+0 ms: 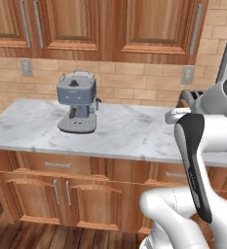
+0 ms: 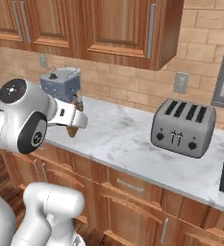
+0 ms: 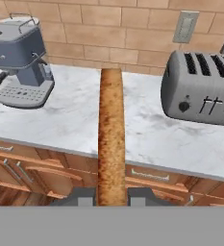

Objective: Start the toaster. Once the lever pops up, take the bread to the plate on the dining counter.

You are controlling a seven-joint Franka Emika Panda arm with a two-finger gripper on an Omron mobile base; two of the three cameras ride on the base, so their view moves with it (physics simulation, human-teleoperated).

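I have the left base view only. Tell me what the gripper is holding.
Observer: The gripper is shut on the bread, seen edge-on between its fingertips in the hand view.
Operator: Give me the toaster's position.
Observer: The toaster stands on the marble worktop, to the right of the coffee machine, with bare worktop between them.
Operator: Report its slots.
Observer: In the right base view the four top slots look dark; I cannot tell whether anything is inside.
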